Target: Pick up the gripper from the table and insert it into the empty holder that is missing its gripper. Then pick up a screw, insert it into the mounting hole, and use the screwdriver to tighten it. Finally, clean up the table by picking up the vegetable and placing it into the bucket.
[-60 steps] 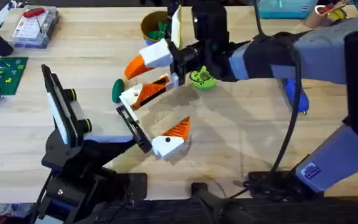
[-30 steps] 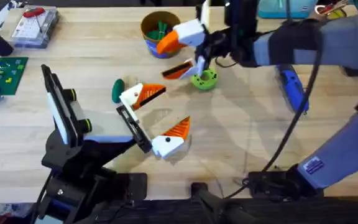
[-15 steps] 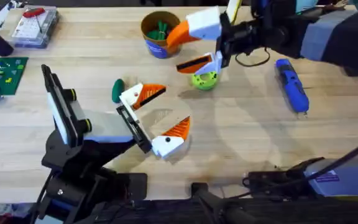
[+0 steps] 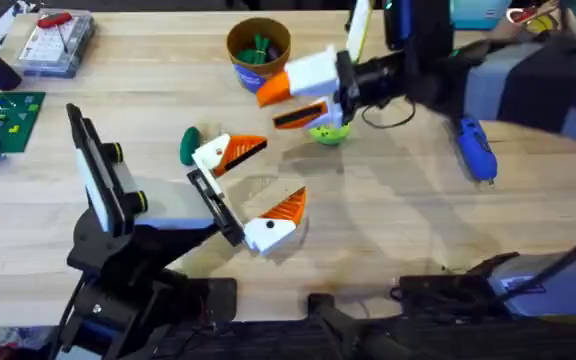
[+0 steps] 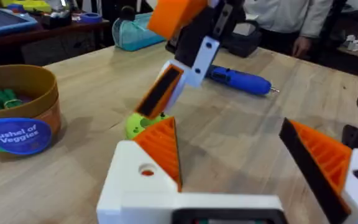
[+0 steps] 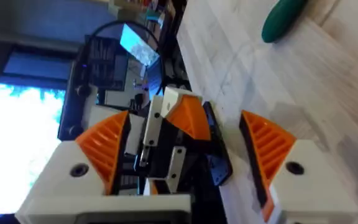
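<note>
Black links of the left arm rose from the near left corner of the pale wooden worktop [image 4: 388, 230], ending in the holder [image 4: 215, 203], a short black bar held well above the wood. Both finger pieces sat on that bar: one gripper [image 4: 275, 224] at its near end and a second [image 4: 224, 152] at its far end, their orange wedges well apart, so the left pincer [image 4: 258, 180] stood open with nothing between. Just beyond the far finger lay a dark green vegetable [image 4: 189, 146]. Farther back, the right pincer [image 4: 288, 100] reached in from the right, its fingers apart and gripping nothing, hovering beside a small light green vegetable [image 4: 329, 131] that rested on the wood. A blue screwdriver [image 4: 474, 150] lay to the right of it, partly under the grey-sleeved arm. At the far edge stood the bucket [image 4: 256, 52], orange-brown with a blue band, with green pieces inside. A clear parts box [image 4: 56, 42] sat at the far left corner.
</note>
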